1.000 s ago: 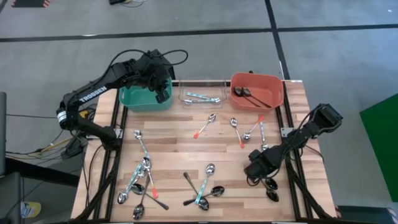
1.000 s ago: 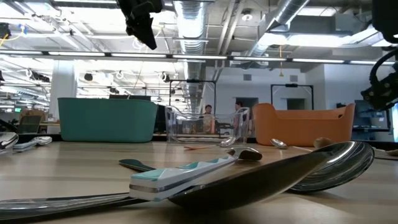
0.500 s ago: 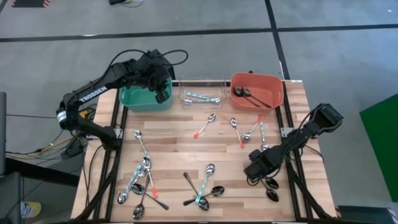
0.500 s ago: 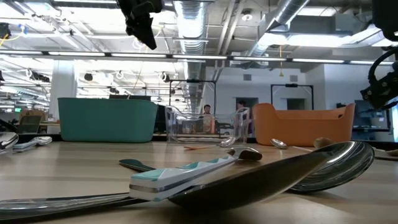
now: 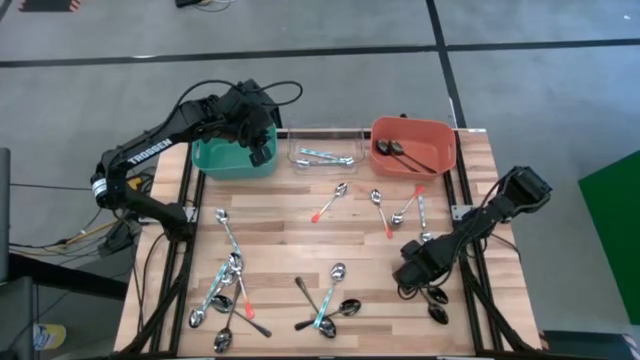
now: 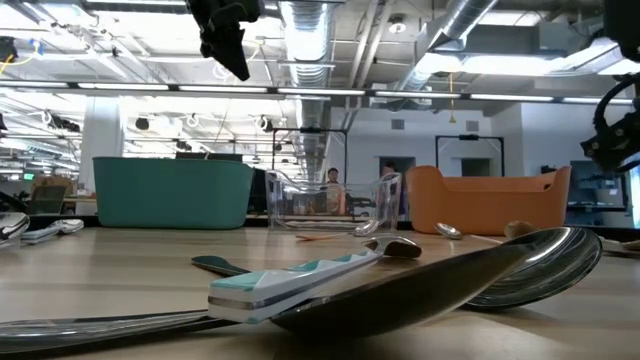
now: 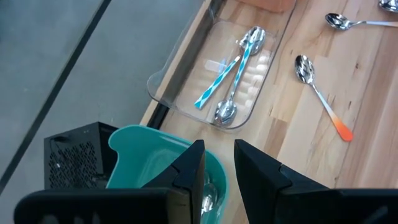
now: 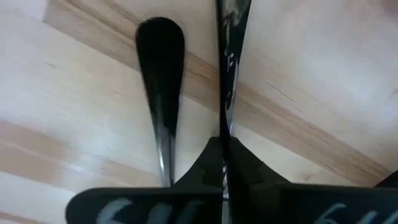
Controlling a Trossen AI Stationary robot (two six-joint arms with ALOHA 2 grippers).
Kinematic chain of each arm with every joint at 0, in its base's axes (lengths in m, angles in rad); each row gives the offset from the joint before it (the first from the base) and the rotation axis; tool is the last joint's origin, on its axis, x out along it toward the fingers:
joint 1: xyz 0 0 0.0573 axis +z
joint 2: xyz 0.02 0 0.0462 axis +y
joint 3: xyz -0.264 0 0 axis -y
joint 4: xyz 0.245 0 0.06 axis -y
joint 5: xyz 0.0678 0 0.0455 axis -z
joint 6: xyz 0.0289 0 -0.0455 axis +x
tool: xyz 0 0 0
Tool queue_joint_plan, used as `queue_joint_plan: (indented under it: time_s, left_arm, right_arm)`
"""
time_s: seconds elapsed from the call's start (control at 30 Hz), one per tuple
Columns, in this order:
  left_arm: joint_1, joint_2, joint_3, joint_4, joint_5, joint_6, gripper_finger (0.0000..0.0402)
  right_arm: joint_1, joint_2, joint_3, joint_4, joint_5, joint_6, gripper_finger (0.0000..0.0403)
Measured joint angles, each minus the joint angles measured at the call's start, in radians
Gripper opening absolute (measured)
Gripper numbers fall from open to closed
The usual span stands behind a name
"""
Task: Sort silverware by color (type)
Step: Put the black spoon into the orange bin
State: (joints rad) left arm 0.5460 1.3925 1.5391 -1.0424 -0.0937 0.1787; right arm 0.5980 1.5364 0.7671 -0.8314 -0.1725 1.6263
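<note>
Near the surface (image 5: 300, 235) edge at about 4 o'clock, the right end effector (image 5: 413, 268) sits low, its fingers pressed together on the thin handle of a dark spoon (image 8: 229, 68), with a second dark handle (image 8: 160, 81) just beside it. Loose spoons (image 5: 228, 290) lie scattered toward 7 o'clock. At 11 o'clock, the left end effector (image 5: 262, 152) hangs over the teal bin (image 5: 232, 163), fingers slightly spread and empty.

My left gripper (image 7: 217, 163) hangs over the teal bin (image 7: 163, 163), fingers (image 7: 191, 167) a narrow gap apart; something shiny shows between them, unclear what. Just beside the bin sits the clear tray (image 7: 219, 73), holding two teal-handled spoons (image 7: 233, 74). On the wooden table (image 7: 360, 106) lies an orange-handled spoon (image 7: 318, 93), near the tray.
</note>
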Motion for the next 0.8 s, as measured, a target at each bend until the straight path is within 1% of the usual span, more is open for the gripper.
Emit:
queue_joint_plan:
  time_s: [0.2, 0.5, 0.8]
  left_arm:
    - [0.000, 0.000, 0.000, 0.000, 0.000, 0.000, 0.0075]
    - [0.000, 0.000, 0.000, 0.000, 0.000, 0.002, 0.0075]
    - [0.000, 0.000, 0.000, 0.000, 0.000, 0.003, 0.0075]
  right_arm:
    - [0.026, -0.043, 0.017, -0.065, 0.009, 0.040, 0.0011]
    - [0.052, -0.113, 0.019, -0.078, 0.067, 0.124, 0.0011]
    - [0.048, -0.144, 0.020, -0.104, 0.096, 0.128, 0.0011]
